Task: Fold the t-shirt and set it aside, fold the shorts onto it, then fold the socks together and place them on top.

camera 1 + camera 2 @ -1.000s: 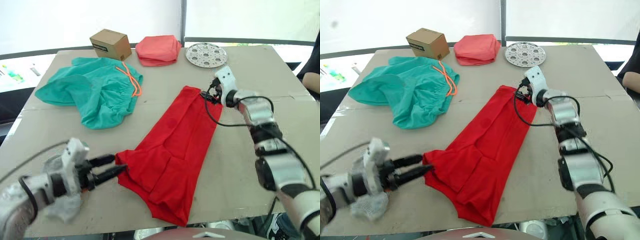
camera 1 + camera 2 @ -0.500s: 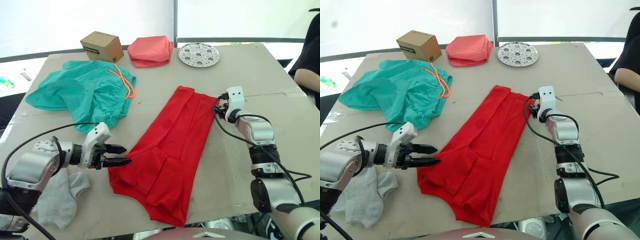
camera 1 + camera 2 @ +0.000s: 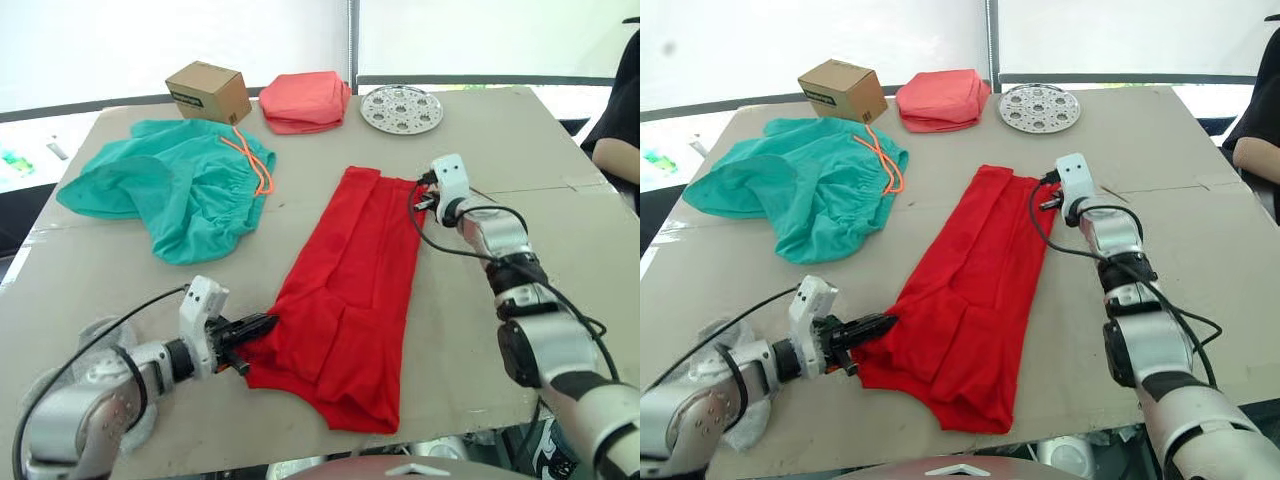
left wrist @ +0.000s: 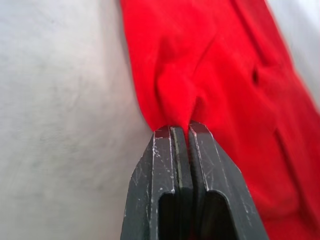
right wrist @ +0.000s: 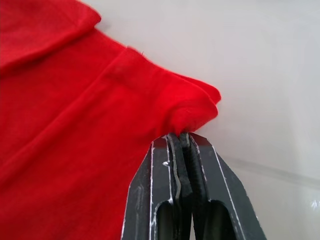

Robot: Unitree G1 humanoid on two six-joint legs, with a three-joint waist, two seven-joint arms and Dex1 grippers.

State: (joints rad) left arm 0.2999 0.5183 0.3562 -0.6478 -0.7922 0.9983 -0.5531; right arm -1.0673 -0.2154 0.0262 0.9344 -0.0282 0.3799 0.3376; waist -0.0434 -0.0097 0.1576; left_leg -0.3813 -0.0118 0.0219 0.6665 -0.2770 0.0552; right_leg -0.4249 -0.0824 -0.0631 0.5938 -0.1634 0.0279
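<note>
The t-shirt (image 3: 345,290) lies folded lengthwise in a long strip running from frame centre down to the lower centre on the table (image 3: 520,130). The left gripper (image 3: 258,327) is closed on the strip's lower left edge, a pinch of red cloth caught between its fingers (image 4: 170,165). The right gripper (image 3: 420,200) is likewise clamped on the upper right corner (fabric bunches at the fingertips in the wrist view). The shorts (image 3: 175,190) lie spread out at upper left, apart from the t-shirt. What appears to be the socks (image 3: 735,340) sits at lower left, largely hidden behind the left arm
</note>
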